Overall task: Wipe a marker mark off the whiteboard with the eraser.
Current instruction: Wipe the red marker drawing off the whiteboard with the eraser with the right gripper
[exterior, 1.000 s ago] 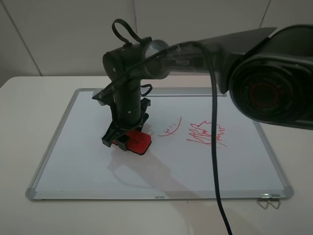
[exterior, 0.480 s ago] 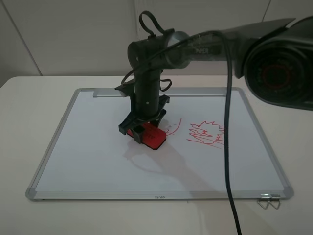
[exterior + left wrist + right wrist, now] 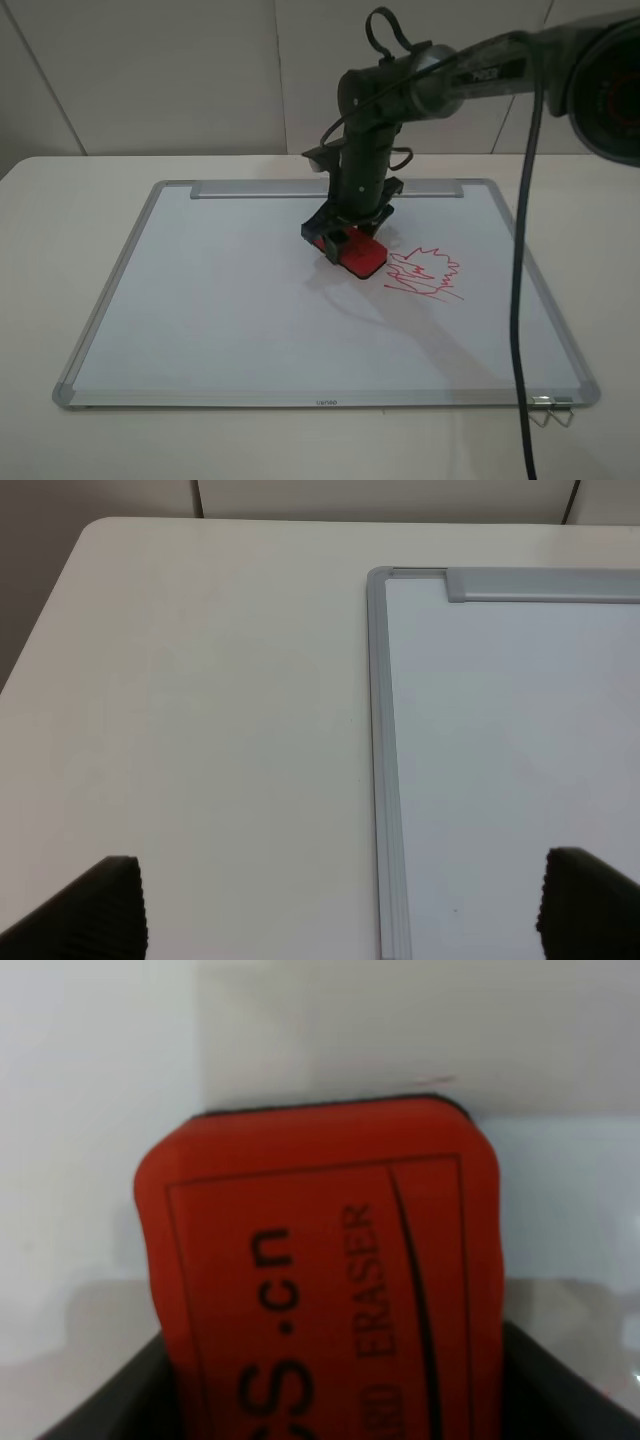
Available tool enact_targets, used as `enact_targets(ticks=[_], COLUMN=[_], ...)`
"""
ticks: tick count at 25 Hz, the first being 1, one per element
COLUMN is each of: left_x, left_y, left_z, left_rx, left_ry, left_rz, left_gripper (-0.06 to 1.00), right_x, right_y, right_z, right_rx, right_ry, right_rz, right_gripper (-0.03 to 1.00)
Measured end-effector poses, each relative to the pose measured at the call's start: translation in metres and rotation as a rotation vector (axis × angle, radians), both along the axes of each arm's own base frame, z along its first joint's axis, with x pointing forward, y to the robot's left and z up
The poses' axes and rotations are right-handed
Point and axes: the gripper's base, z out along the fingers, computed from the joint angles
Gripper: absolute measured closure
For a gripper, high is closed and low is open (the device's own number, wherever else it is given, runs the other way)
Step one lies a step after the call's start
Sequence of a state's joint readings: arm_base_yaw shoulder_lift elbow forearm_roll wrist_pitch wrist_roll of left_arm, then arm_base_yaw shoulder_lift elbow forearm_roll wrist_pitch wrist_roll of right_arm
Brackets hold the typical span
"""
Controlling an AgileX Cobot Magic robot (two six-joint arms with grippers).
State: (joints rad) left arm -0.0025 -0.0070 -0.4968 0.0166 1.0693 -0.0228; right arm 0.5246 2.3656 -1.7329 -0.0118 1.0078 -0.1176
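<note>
The whiteboard (image 3: 200, 300) lies flat on the table, its grey tray strip (image 3: 250, 188) along the far edge. My right gripper (image 3: 347, 236) reaches in from the right and is shut on the red eraser (image 3: 361, 255), which presses on the board near its middle. The right wrist view fills with the eraser (image 3: 320, 1280) and its dark lettering between the dark fingers. No oval grid mark shows anywhere; the patch under the eraser is hidden. My left gripper (image 3: 340, 905) hangs open off to the board's left, with nothing between its fingers.
A red spiky scribble (image 3: 427, 273) with slanted underlines sits just right of the eraser. The right arm's black cable (image 3: 519, 300) hangs across the board's right side. A metal clip (image 3: 550, 411) lies off the near right corner. White table (image 3: 200, 700) surrounds the board.
The right gripper slid the eraser rightward and toward the far edge across the board. The leftover red arc of the mark seen earlier no longer shows.
</note>
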Motion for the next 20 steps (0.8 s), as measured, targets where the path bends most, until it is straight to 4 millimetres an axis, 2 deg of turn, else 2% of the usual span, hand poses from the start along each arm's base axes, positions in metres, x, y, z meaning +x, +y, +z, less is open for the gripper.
enact_targets(ticks=[6, 11, 15, 20], left_x=[0.000, 0.000, 0.000, 0.000], left_y=[0.000, 0.000, 0.000, 0.000], left_z=[0.000, 0.000, 0.000, 0.000], left_rx=[0.000, 0.000, 0.000, 0.000], left_ry=[0.000, 0.000, 0.000, 0.000], left_rz=[0.000, 0.000, 0.000, 0.000], left_gripper=[0.16, 0.16, 0.16, 0.16], right_x=[0.019, 0.028, 0.029, 0.024], right_y=[-0.026, -0.036, -0.038, -0.029], right_z=[0.000, 0.000, 0.000, 0.000], right_rx=[0.014, 0.023, 0.025, 0.018], right_ry=[-0.056, -0.089, -0.094, -0.095], right_rz=[-0.058, -0.079, -0.081, -0.057], right_gripper=[0.46, 0.46, 0.46, 0.46])
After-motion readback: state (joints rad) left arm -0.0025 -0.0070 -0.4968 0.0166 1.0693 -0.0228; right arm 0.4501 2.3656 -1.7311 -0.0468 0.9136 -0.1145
